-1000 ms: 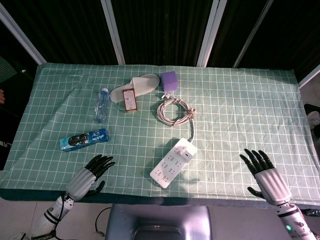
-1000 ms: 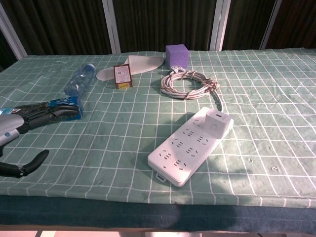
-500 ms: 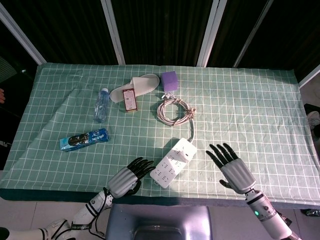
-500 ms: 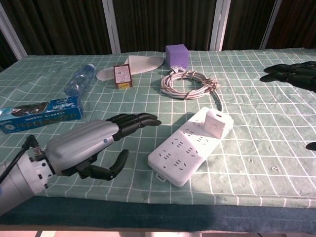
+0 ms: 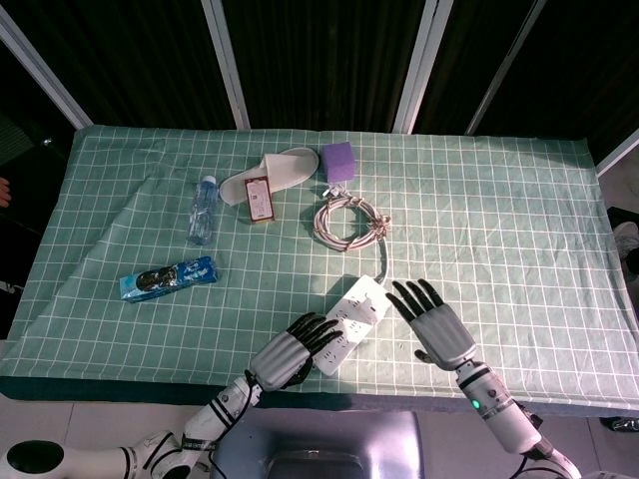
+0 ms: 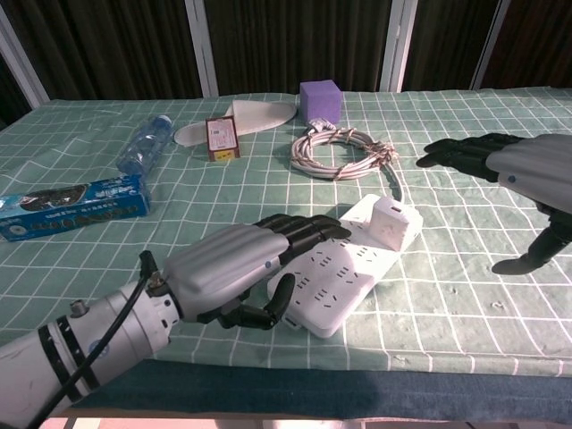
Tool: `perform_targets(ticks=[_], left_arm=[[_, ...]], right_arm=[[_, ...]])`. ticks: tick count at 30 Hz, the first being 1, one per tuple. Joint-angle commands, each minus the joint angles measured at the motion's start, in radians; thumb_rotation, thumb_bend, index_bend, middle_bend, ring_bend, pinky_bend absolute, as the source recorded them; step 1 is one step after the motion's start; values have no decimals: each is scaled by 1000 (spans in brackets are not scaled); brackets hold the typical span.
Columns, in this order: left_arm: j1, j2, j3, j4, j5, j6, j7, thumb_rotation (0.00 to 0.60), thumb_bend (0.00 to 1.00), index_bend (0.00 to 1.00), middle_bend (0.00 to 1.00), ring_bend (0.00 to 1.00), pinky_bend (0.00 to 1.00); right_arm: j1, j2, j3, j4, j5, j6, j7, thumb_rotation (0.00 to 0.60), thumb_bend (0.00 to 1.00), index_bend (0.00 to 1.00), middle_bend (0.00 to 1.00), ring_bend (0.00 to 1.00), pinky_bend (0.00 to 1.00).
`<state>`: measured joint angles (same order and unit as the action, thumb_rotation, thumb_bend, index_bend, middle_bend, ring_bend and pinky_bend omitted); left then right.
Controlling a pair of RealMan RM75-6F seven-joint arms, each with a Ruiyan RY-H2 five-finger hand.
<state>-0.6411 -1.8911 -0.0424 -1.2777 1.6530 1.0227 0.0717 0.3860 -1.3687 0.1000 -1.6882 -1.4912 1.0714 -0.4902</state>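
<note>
A white power strip [image 5: 355,304] [image 6: 362,264] lies at the near middle of the green checked tablecloth, its cord running back to a coiled cable [image 5: 344,222] [image 6: 344,152]. My left hand [image 5: 295,349] [image 6: 241,268] reaches over the strip's near end with fingers stretched out flat and the thumb hanging beside the strip's edge. I cannot tell whether it touches the strip. My right hand [image 5: 429,319] [image 6: 509,170] hovers just right of the strip, palm down, fingers spread, holding nothing.
At the back stand a purple block [image 5: 337,160], a white slipper [image 5: 275,170] and a small brown box [image 5: 259,200]. A water bottle [image 5: 203,210] and a blue biscuit pack [image 5: 168,278] lie on the left. The table's front edge [image 5: 399,399] runs just behind both wrists.
Both hands have moved inward towards the power strip. The left hand's fingers now lie over the strip's near end, and the right hand has come close to its right side.
</note>
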Motion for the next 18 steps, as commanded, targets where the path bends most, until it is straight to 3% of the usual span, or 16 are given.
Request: perform_targets(ticks=[1,18], left_arm=[[-8,-17,5,-1,-6,-5,20,600,818,0,40,0,20],[-28,-112,40,108,-21,-23,155,600,831,0,33,0,9]], right_arm=[[24,-23,13,12,45,-28,-30,600,158,0,0,0,0],[101,-74,16,19,169,-70,-123,600,158,0,0,0,2]])
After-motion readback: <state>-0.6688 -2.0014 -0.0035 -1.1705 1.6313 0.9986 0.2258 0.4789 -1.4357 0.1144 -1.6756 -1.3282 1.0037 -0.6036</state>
